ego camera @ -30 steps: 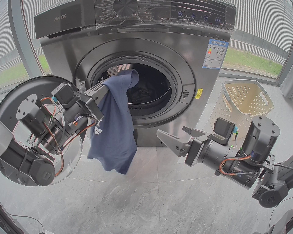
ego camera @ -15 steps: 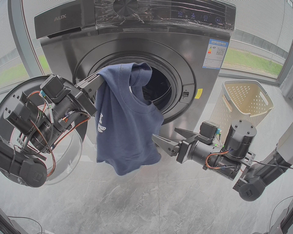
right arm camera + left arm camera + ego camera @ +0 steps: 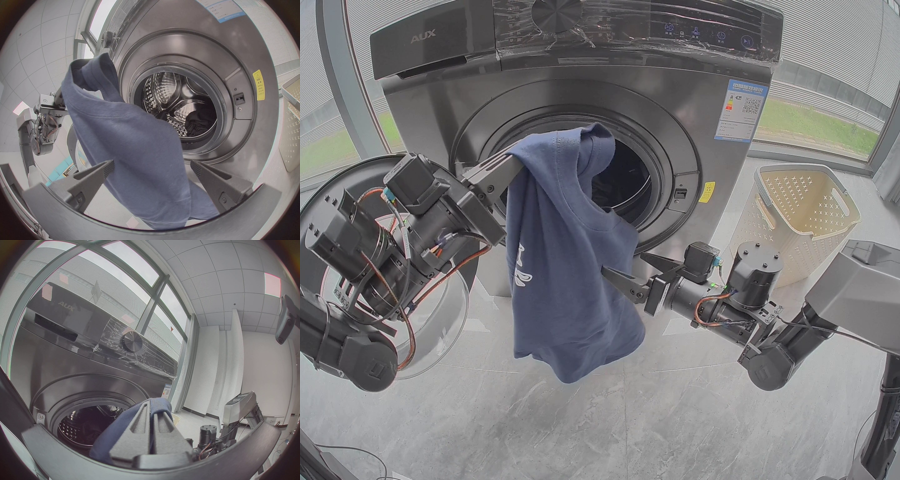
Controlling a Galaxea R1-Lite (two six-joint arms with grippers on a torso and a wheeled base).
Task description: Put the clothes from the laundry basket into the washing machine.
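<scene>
In the left claw (image 3: 511,166), fingers pressed shut on a fold of a blue shirt (image 3: 569,262). Held up in front of the washing machine (image 3: 675,119), about level with the upper rim of its round opening (image 3: 628,181). Draped over the claw's tip and hanging straight down from it toward the floor, neckline turned to the opening. Below and behind that claw's wrist, the round door (image 3: 325,194), swung open.

About halfway down the shirt, on the side away from the left claw, the right claw (image 3: 625,265), spread wide with nothing gripped. From its own wrist, cloth hanging between the two parted fingers (image 3: 93,175), one finger on either side; touching or not, cannot tell. Straight ahead of that claw, past the shirt, the steel drum (image 3: 168,90), with a dark garment (image 3: 200,120) lying low inside. Behind the right claw and off to its right, a cream laundry basket (image 3: 806,206), on the floor just beside the machine, well apart from both claws.
</scene>
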